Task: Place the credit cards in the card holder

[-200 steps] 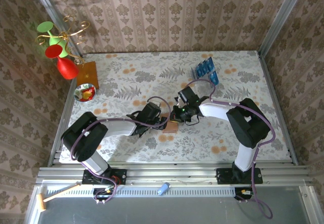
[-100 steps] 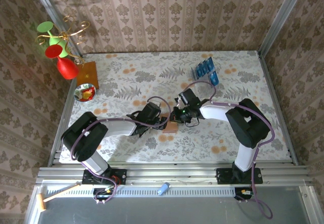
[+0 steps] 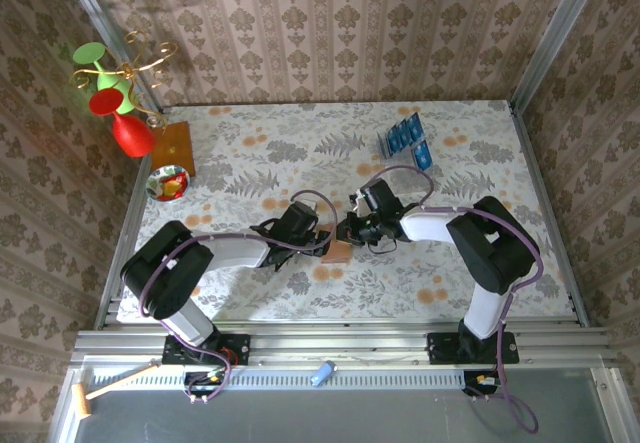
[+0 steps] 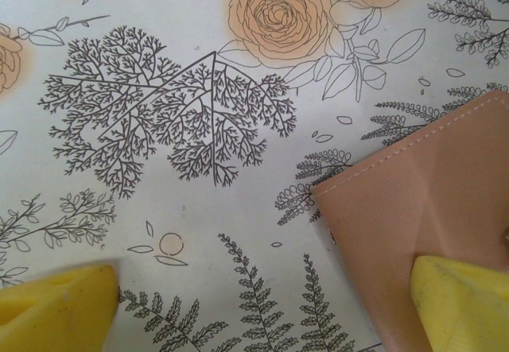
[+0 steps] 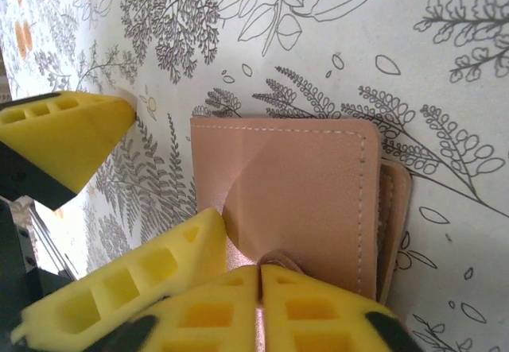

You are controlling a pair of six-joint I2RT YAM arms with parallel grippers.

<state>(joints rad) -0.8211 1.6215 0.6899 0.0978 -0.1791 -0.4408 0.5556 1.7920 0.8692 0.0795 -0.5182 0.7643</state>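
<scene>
Salmon-brown leather bifold card holder (image 5: 294,185) lay folded on the floral-print counter (image 4: 159,209), between your two arms. Your right gripper (image 5: 259,276) was pinched shut on one edge of it. Your left gripper (image 4: 262,280) was spread wide, one yellow finger (image 4: 461,296) on the leather. Bright-blue rectangular plastic credit cards (image 3: 405,135) stood far right, well apart.

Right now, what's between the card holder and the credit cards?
In the top view, the right gripper and its wrist lie between the card holder and the credit cards. The rest of that stretch is bare floral tablecloth.
</scene>
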